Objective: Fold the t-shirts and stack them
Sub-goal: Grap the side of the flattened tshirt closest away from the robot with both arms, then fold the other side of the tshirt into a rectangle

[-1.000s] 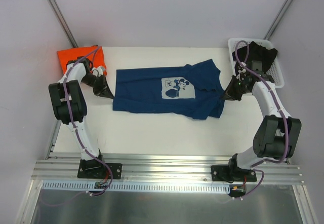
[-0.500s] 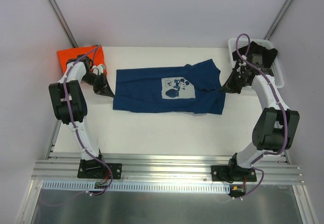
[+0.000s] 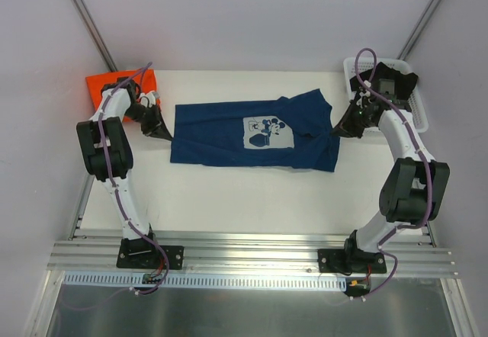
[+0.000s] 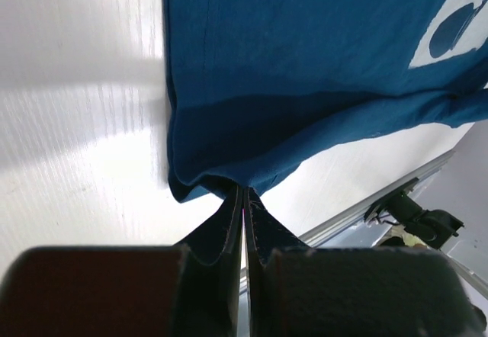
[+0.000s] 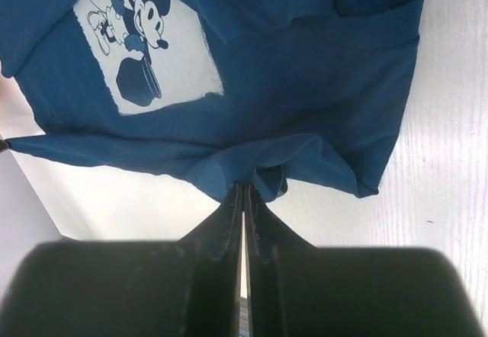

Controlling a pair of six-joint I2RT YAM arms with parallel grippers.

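Navy t-shirt (image 3: pixel 252 135) lies spread across the far half of the bench (image 3: pixel 244 200), long axis left to right, pale print (image 3: pixel 268 132) face up near the middle. The cloth is rumpled and doubled over at its right end.

Left gripper (image 3: pixel 165 133) sits at the shirt's left end, jaws pinched together on a small fold of the navy hem. Right gripper (image 3: pixel 338 131) sits at the right end, also pinched on a bunched bit of navy edge.

Orange t-shirt (image 3: pixel 103 87) is folded at the far left corner, just behind the left arm's wrist and partly hidden by it. It is apart from the navy one.

A white basket (image 3: pixel 421 120) with dark cloth (image 3: pixel 408 76) in it takes the far right corner, close behind the right wrist. The near half of the bench is bare white surface; the far edge runs just beyond the shirt.

The left wrist view shows the hem lifted off the surface at the fingertips (image 4: pixel 235 200), with shadow beneath. The right wrist view shows gathers radiating from the pinch. The overhead shows neither.
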